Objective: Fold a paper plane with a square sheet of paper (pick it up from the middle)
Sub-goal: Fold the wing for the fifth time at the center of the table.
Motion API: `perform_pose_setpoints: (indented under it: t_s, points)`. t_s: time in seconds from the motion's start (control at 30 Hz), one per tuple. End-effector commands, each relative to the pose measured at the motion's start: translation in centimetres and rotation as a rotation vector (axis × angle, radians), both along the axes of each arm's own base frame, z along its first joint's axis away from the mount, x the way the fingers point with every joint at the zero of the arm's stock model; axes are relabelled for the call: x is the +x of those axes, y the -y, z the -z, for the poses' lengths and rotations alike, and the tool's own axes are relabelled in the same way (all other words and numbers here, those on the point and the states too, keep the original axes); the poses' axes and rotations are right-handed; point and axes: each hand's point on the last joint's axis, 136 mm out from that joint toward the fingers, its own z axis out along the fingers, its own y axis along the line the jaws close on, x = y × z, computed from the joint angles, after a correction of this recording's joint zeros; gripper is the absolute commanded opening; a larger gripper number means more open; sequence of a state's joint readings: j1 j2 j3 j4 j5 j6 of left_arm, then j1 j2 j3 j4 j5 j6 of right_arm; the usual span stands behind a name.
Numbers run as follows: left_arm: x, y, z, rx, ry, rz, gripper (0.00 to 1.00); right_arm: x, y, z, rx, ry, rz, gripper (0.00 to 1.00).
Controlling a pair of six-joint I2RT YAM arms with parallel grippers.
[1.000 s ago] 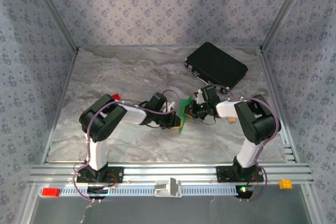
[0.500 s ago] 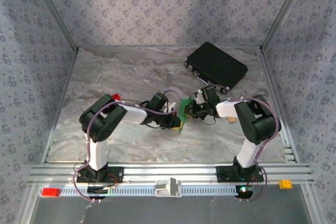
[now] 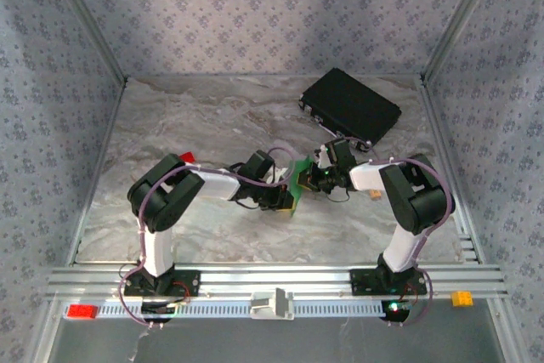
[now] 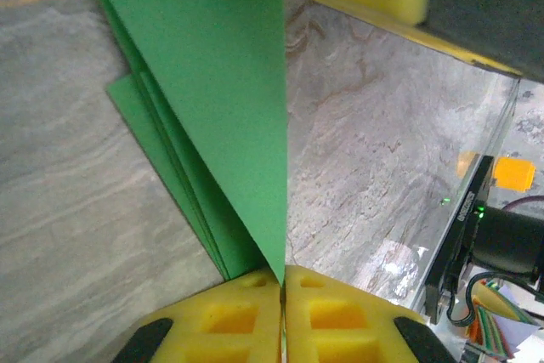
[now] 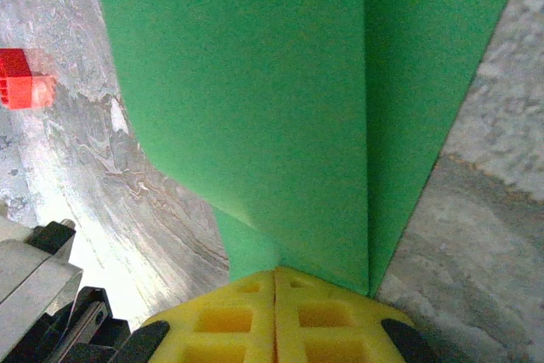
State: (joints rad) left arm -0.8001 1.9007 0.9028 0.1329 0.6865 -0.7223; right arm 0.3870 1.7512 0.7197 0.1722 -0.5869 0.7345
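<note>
The square sheet of paper (image 3: 299,178), bright green and folded into several layers, hangs between my two grippers just above the middle of the marble table. My left gripper (image 3: 287,196) is shut on its near end; in the left wrist view the yellow pads (image 4: 255,316) pinch a pointed flap of the paper (image 4: 212,82). My right gripper (image 3: 311,178) is shut on the far side; in the right wrist view its pads (image 5: 331,320) clamp the paper (image 5: 280,99) where two folded panels meet at a crease.
A black rectangular case (image 3: 350,108) lies at the back right of the table. A small red block (image 3: 188,158) sits behind the left arm, also seen as the red block (image 5: 21,78). An orange piece (image 3: 374,195) lies by the right arm. Aluminium rails (image 3: 272,280) line the near edge.
The left gripper has shifted very slightly right with the paper, closing toward the right gripper. The right arm has barely moved.
</note>
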Motion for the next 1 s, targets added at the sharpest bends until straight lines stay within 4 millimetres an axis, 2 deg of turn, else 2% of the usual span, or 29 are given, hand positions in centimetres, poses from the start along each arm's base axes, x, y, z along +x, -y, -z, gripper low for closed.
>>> perform_pose_setpoints:
  t_s: [0.0, 0.03, 0.1, 0.27, 0.33, 0.43, 0.5, 0.63, 0.7, 0.9, 0.97]
  points:
    - [-4.9, -3.0, 2.8, 0.165, -0.148, 0.07, 0.09, -2.4, 3.1, 4.4, -0.179, -0.12, 0.052, 0.08]
    - [-4.9, -3.1, 2.9, 0.172, -0.148, 0.069, 0.09, -2.3, 3.1, 4.4, -0.179, -0.117, 0.052, 0.08]
    - [-4.9, -3.2, 3.0, 0.175, -0.148, 0.069, 0.0, -2.4, 3.0, 4.4, -0.179, -0.118, 0.051, 0.08]
    - [-5.0, -3.3, 3.2, 0.187, -0.153, 0.068, 0.0, -2.4, 3.0, 4.4, -0.182, -0.119, 0.05, 0.08]
    - [-5.0, -3.5, 3.2, 0.197, -0.148, 0.071, 0.09, -2.4, 3.0, 4.4, -0.181, -0.12, 0.051, 0.08]
    - [-5.1, -3.7, 3.3, 0.208, -0.149, 0.071, 0.1, -2.5, 3.0, 4.5, -0.183, -0.122, 0.049, 0.08]
    - [-5.3, -3.6, 3.3, 0.209, -0.15, 0.077, 0.01, -2.5, 3.0, 4.5, -0.184, -0.122, 0.05, 0.08]
    - [-5.7, -3.9, 3.5, 0.222, -0.159, 0.081, 0.0, -2.5, 3.0, 4.5, -0.183, -0.122, 0.049, 0.08]
    - [-5.7, -4.0, 3.6, 0.227, -0.158, 0.08, 0.07, -2.5, 3.0, 4.5, -0.184, -0.12, 0.048, 0.08]
    - [-6.0, -4.1, 3.5, 0.239, -0.16, 0.089, 0.04, -2.4, 3.0, 4.5, -0.187, -0.12, 0.051, 0.08]
    - [-6.1, -4.1, 3.4, 0.241, -0.158, 0.087, 0.1, -2.4, 3.0, 4.5, -0.185, -0.119, 0.049, 0.08]
